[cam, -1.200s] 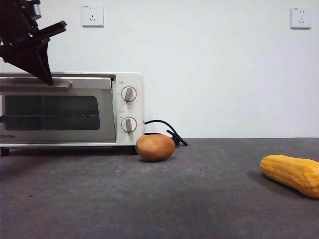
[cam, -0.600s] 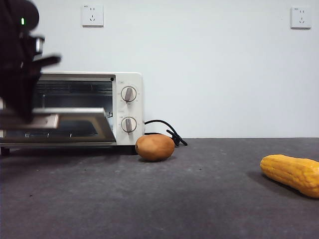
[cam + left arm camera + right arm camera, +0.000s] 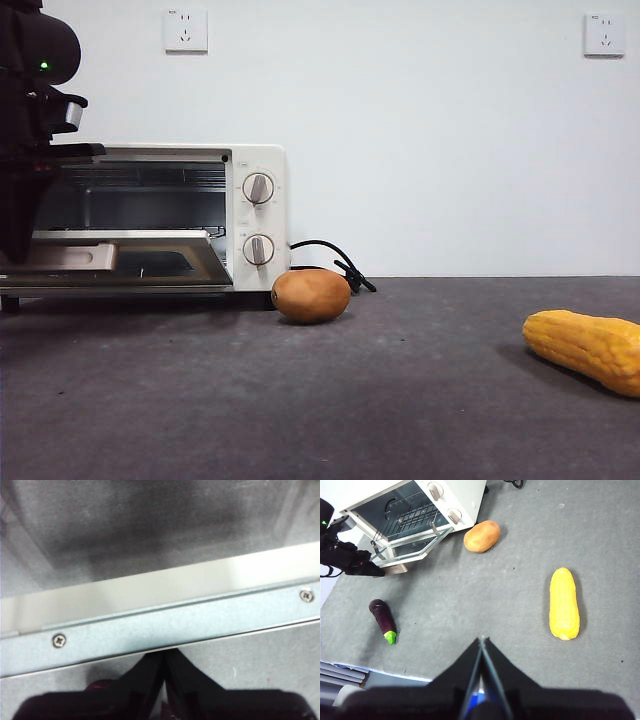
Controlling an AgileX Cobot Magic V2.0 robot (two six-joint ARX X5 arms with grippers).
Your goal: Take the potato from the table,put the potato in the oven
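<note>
Potato (image 3: pixel 311 296) on table (image 3: pixel 400 400) beside oven (image 3: pixel 150 220), door open; corn (image 3: pixel 585 350) well apart.

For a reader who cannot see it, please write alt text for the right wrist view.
A potato lies on the grey table beside an open oven, whose door the left gripper is at. A corn cob and an eggplant lie apart; the right gripper is shut.

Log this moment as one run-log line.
oven: door open | left gripper: shut, at door edge | potato: on table | right gripper: shut, waiting
</note>
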